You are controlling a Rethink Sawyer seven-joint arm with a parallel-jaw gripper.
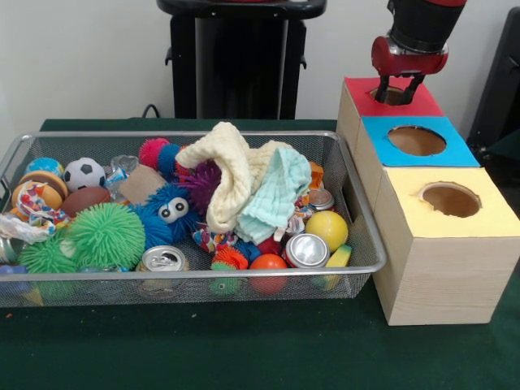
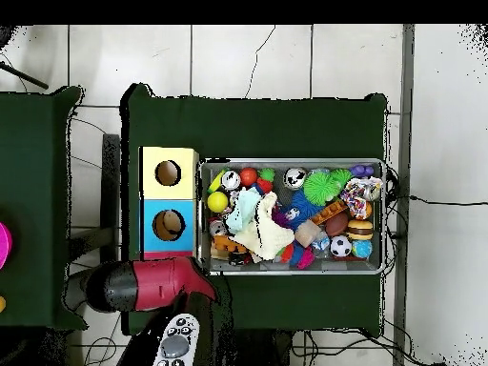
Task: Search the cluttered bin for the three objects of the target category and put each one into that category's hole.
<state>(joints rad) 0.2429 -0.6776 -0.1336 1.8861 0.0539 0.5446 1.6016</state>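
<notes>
My claw (image 1: 398,89) hung right over the hole in the red-topped box (image 1: 422,99), its dark fingers slightly spread and pinching nothing that I could see. Just beyond that box, in a row, stood the blue-topped box (image 1: 455,150) and the yellow-topped box (image 1: 487,215), each with its own round hole. Off to one side of me sat the wire bin (image 1: 357,203), heaped with toys: a yellow ball (image 1: 327,229), a silver can (image 1: 306,250), a soccer ball (image 1: 84,173), and cream and mint cloths (image 1: 244,183) draped over the middle.
</notes>
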